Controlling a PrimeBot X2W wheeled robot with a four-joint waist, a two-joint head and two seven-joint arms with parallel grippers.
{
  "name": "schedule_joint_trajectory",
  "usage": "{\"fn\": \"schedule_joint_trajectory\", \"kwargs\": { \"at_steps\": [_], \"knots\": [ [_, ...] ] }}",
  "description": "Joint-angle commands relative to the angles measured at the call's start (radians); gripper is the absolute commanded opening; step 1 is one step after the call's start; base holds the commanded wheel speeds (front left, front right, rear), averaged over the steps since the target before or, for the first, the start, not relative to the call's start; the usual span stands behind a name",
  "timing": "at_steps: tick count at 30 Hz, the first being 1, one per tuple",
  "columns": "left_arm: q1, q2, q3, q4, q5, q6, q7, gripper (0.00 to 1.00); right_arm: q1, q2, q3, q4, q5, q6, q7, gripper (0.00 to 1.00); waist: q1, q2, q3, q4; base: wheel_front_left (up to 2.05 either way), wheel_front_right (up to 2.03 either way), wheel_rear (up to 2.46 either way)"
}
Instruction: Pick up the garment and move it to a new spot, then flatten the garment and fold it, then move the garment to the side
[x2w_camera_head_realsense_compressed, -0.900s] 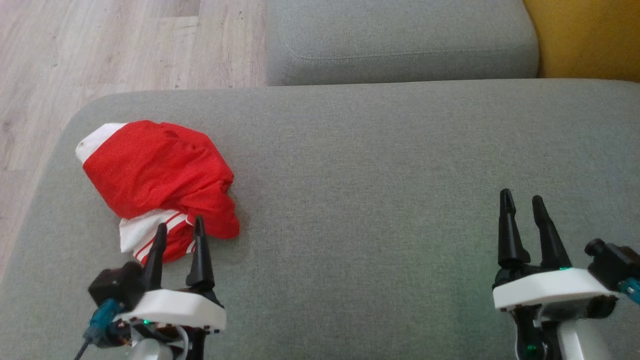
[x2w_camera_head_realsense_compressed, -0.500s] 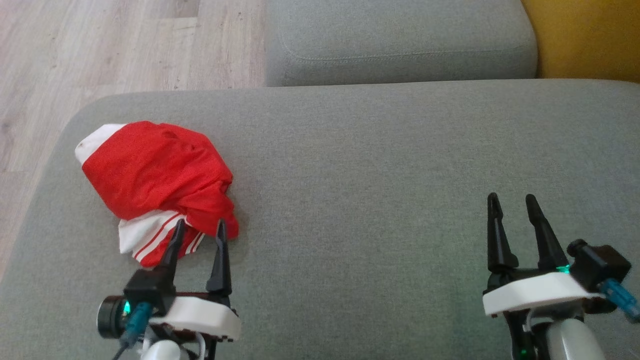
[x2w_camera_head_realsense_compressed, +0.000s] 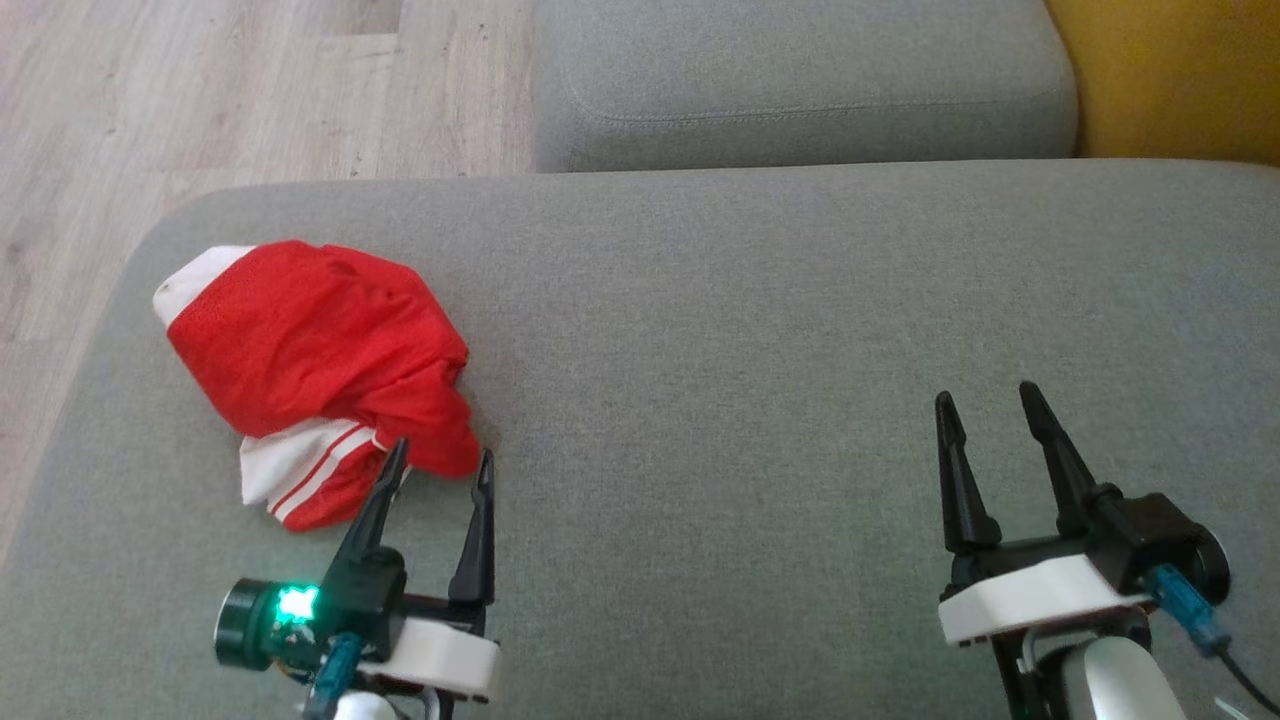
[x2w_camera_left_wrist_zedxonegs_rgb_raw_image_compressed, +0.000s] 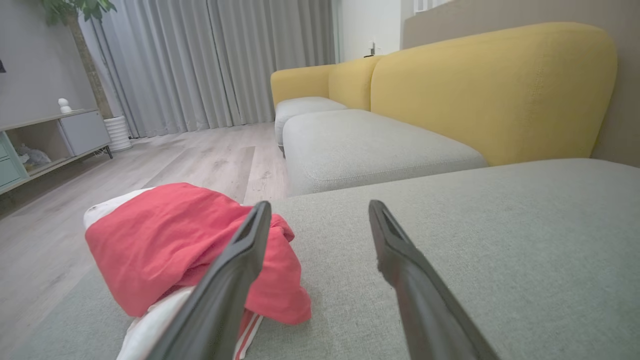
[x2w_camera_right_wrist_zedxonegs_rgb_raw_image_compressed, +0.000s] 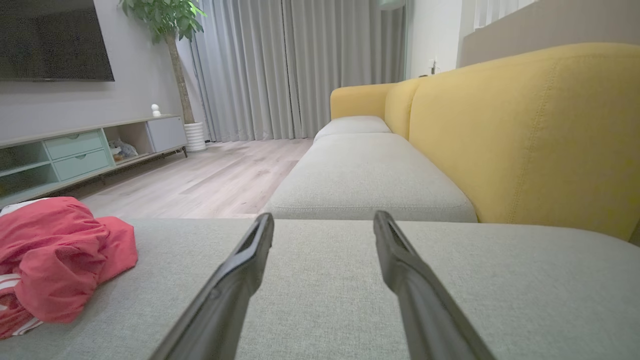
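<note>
The garment is a crumpled red piece with white, red-striped trim, lying on the left part of the grey sofa seat. It also appears as a red heap in the left wrist view and at the left edge of the right wrist view. My left gripper is open, its fingertips at the garment's near right corner, with nothing between the fingers. My right gripper is open and empty over bare cushion at the right.
A second grey cushion lies beyond the seat, with a yellow backrest at the right. Wooden floor lies past the seat's left edge. A low cabinet and a potted plant stand across the room.
My left gripper has shifted right, from in front of the white striped trim to the garment's near right corner. My right gripper has drifted left. The garment has not moved.
</note>
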Motion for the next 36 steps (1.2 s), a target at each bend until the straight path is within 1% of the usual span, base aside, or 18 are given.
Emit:
{"fn": "schedule_joint_trajectory", "kwargs": {
  "at_steps": [1,3,5,9,10,15,19,21,26,36],
  "knots": [
    [-0.056,0.018,0.025,-0.04,0.01,0.01,-0.016,1.0,-0.017,-0.011,0.026,-0.042,-0.015,0.01,-0.016,1.0,0.0,0.0,0.0,0.001,0.0,0.0,0.0],
    [-0.045,0.014,0.033,-0.05,-0.004,0.01,-0.023,1.0,-0.012,-0.012,0.025,-0.047,0.007,0.01,-0.022,1.0,0.0,0.0,0.0,0.003,0.0,0.0,0.0],
    [-0.027,-0.002,0.058,-0.063,-0.038,0.0,-0.03,1.0,-0.003,-0.012,0.014,-0.05,0.068,0.011,-0.029,1.0,0.0,0.0,-0.001,0.005,0.0,0.0,0.0],
    [0.007,-0.035,0.119,-0.088,-0.063,-0.04,-0.043,1.0,0.014,-0.012,0.002,-0.039,0.15,0.011,-0.043,1.0,0.0,0.0,-0.002,0.006,0.0,0.0,0.0],
    [0.016,-0.044,0.135,-0.092,-0.063,-0.053,-0.047,1.0,0.018,-0.012,0.001,-0.032,0.154,0.011,-0.046,1.0,0.0,0.0,-0.002,0.006,0.0,0.0,0.0],
    [0.059,-0.088,0.202,-0.09,-0.03,-0.125,-0.063,1.0,0.028,-0.013,0.004,-0.002,0.149,0.012,-0.063,1.0,0.0,0.0,-0.004,0.005,0.0,0.0,0.0],
    [0.083,-0.111,0.225,-0.056,0.027,-0.181,-0.077,1.0,0.03,-0.013,0.01,0.031,0.126,0.013,-0.076,1.0,0.0,0.0,-0.005,0.004,0.0,0.0,0.0],
    [0.088,-0.121,0.231,-0.031,0.057,-0.202,-0.084,1.0,0.027,-0.013,0.017,0.044,0.107,0.013,-0.083,1.0,0.0,0.0,-0.007,0.004,0.0,0.0,0.0],
    [0.093,-0.147,0.249,0.015,0.127,-0.234,-0.099,1.0,0.023,-0.013,0.035,0.058,0.062,0.013,-0.098,1.0,0.0,0.0,-0.011,0.002,0.0,0.0,0.0],
    [0.093,-0.187,0.305,0.055,0.171,-0.281,-0.099,1.0,0.018,-0.013,0.037,0.066,0.082,0.013,-0.098,1.0,0.0,0.0,-0.011,-0.003,0.0,0.0,0.0]
  ]
}}
